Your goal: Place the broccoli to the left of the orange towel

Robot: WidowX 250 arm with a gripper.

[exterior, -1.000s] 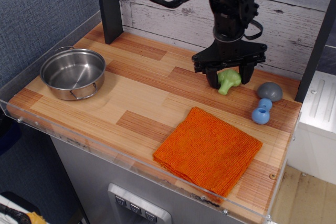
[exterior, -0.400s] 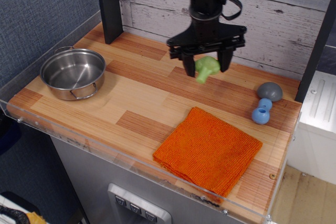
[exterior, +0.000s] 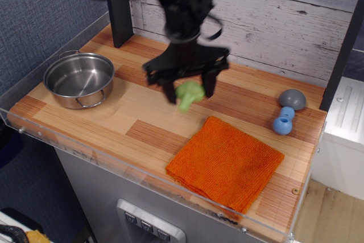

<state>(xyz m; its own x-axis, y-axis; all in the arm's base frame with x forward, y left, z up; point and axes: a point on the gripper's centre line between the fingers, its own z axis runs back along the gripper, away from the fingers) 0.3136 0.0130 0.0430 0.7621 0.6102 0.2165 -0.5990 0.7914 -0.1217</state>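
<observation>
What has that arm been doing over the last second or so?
The gripper, clamped on the broccoli throughout, carried it leftward from beside the blue toy to above the wood behind the orange towel's left corner. Towel, pot, blue toy and grey dome stayed put.

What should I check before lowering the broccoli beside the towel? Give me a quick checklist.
1. Grip: gripper shut on the broccoli: ok.
2. Broccoli clear of the wooden table: looks lifted, ok.
3. Position: left of the orange towel? It hangs above the wood behind the towel's upper left corner, not fully left: not ok.
4. Bare wood left of the towel: ok.
5. Steel pot well away from the drop spot: ok.
6. Arm steady: image blurred, cannot tell.
</observation>
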